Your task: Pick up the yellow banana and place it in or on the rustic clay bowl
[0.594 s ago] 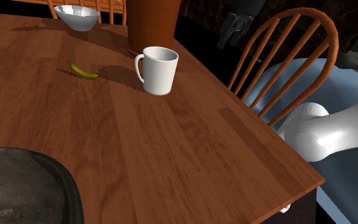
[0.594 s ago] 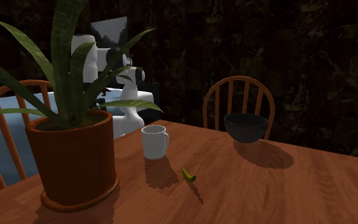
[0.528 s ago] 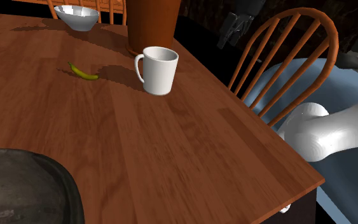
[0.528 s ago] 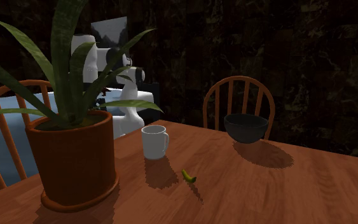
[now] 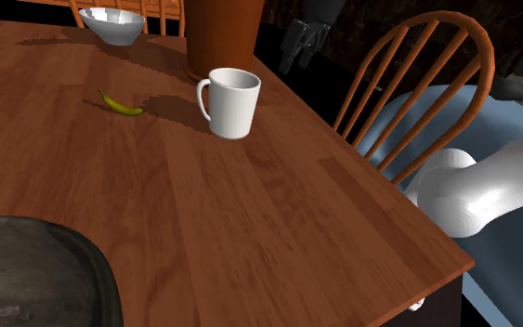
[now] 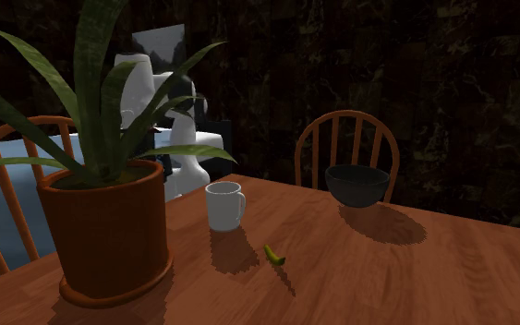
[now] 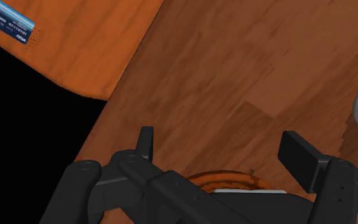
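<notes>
- Gripper (image 5: 298, 56): released, its fingers (image 7: 301, 156) standing apart with nothing between them. I see it high over the table's far right edge in the shoulder view, between the plant pot and the chair back.
- Plant pot (image 5: 220, 32): just beside the gripper, on the shoulder view's left. Risk: a straight sweep toward the fruit clips the pot or snags the leaves (image 6: 99, 65).
- White mug (image 5: 230, 102): stands between the gripper and the banana. Risk: a low approach knocks it over. I judge a pass above it safer.
- Chair back (image 5: 443, 15): near the arm's white link (image 5: 473, 186). Risk: elbow contact if the arm swings wide.
- Banana (image 5: 120, 104): small and thin, lying flat on the table (image 5: 278, 214) left of the mug, well apart from the gripper. Risk: too deep a descent drives the fingertips into the wood; too shallow, and the curved fruit slips or rolls out.
- Bowls: a dark mottled bowl (image 5: 36, 274) sits at the near left and a glossy grey bowl (image 5: 111, 25) at the far left. I judge the rough dark one to be the clay target, but I cannot be sure. Risk: delivery to the wrong one.
</notes>
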Tool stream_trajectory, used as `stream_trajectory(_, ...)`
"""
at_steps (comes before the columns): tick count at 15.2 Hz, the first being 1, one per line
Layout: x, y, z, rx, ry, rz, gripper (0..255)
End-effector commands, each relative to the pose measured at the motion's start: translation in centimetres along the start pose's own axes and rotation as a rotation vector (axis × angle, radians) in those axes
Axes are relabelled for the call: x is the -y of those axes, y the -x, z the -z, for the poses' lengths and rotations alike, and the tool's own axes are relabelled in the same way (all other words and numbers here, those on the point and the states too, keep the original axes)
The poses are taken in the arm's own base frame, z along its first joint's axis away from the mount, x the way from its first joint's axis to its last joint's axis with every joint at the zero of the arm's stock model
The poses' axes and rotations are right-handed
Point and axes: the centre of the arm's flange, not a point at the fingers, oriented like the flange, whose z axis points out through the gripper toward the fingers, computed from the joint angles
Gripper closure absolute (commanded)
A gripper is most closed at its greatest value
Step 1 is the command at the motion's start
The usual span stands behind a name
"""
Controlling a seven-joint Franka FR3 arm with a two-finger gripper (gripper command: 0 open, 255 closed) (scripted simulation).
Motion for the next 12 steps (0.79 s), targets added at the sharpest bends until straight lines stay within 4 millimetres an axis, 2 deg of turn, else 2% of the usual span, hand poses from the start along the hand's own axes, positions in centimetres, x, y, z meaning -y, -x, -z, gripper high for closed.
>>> stream_trajectory(1, 1.8, -1.4, -0.5, -0.005, -0.011, 0.035, 0)
stream_trajectory(12, 13.1, -8.3, -3.8, -0.026, -0.066, 0.224, 0)
